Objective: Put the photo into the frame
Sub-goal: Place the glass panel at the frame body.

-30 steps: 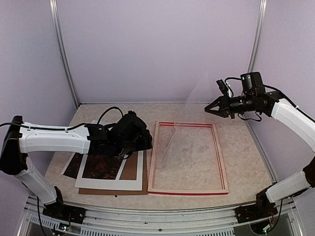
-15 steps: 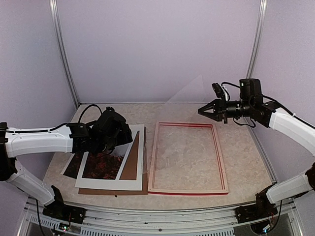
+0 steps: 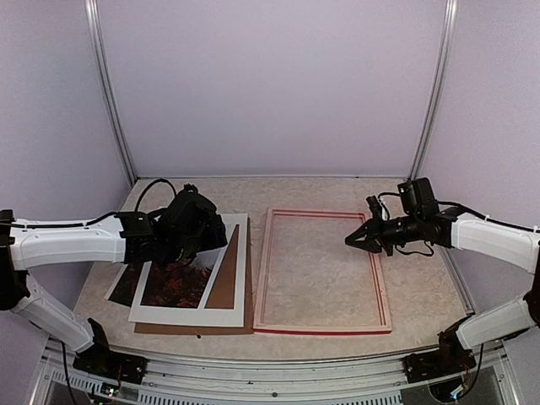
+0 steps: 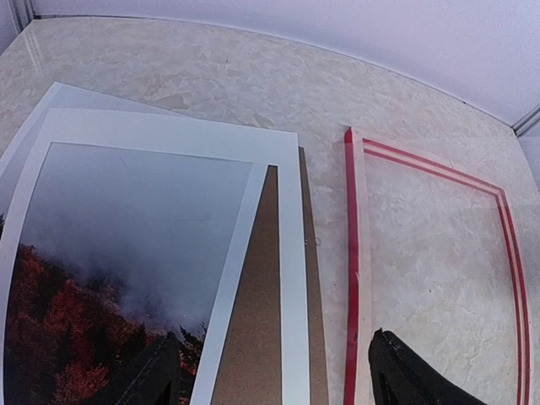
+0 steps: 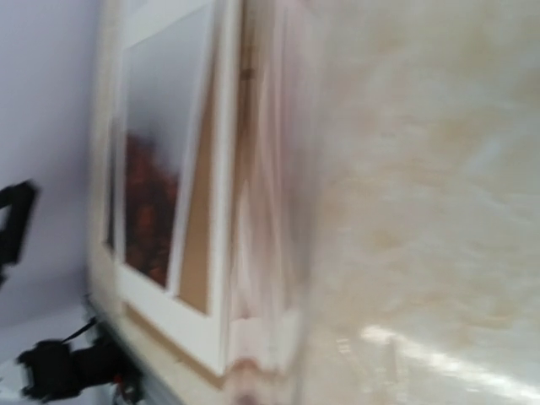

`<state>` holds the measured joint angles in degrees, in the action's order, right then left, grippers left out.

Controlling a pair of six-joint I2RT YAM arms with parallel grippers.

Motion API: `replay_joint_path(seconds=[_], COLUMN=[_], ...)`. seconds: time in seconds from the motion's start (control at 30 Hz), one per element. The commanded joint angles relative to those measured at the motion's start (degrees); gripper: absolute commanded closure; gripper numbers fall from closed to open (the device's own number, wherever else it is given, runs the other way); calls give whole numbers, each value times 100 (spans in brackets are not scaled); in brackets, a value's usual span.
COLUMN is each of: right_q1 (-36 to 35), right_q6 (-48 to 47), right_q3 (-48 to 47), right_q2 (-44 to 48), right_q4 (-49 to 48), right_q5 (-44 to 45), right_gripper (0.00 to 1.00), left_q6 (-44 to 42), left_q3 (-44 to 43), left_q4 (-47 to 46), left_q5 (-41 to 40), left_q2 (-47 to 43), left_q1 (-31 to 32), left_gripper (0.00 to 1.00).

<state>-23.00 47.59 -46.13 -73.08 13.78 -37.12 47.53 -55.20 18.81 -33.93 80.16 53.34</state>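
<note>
The photo (image 3: 173, 283) lies at the left under a white mat board (image 3: 234, 278); its red foliage and grey mist show through the window (image 4: 110, 278). The frame (image 3: 381, 287) lies flat in the middle with its pale wood side up and a red edge (image 4: 351, 253). My left gripper (image 3: 181, 245) hovers open and empty over the photo's far end, its fingers (image 4: 152, 375) wide apart. My right gripper (image 3: 348, 242) is low over the frame's right side, its tips closed on a clear pane that barely shows. The right wrist view is blurred; the photo (image 5: 152, 194) shows there.
A brown backing board (image 3: 226, 287) lies under the mat and shows through the skewed window (image 4: 261, 321). The booth walls stand close on three sides. The arm bases sit at the near edge.
My right gripper has come down and toward me, bringing the raised clear pane down toward the frame. My left gripper drew back left from the frame's edge, then stayed still.
</note>
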Motion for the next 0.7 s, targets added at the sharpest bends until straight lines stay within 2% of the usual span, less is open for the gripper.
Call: replay_joint_path(seconds=[0.0, 0.23, 0.37, 0.5, 0.67], right_q1=[-29, -24, 15, 57, 119], right_q6=[-192, -506, -723, -878, -1070], right_q3=[222, 173, 144, 182, 199], right_q2=[75, -101, -209, -317, -483], right_q4=[159, 468, 677, 763, 861], right_q5=[696, 1264, 1518, 1659, 1781], right_gripper=[100, 100, 100, 100, 100], left_q6=[-253, -536, -683, -786, -825], left_q3=[-10, -380, -430, -435, -469], left_q4=[-51, 150, 44, -56, -58], left_q5=[-88, 114, 198, 229, 208], left_q2=[182, 655, 754, 747, 747], left_q1=[60, 118, 188, 219, 216], left_gripper=[23, 20, 14, 3, 1])
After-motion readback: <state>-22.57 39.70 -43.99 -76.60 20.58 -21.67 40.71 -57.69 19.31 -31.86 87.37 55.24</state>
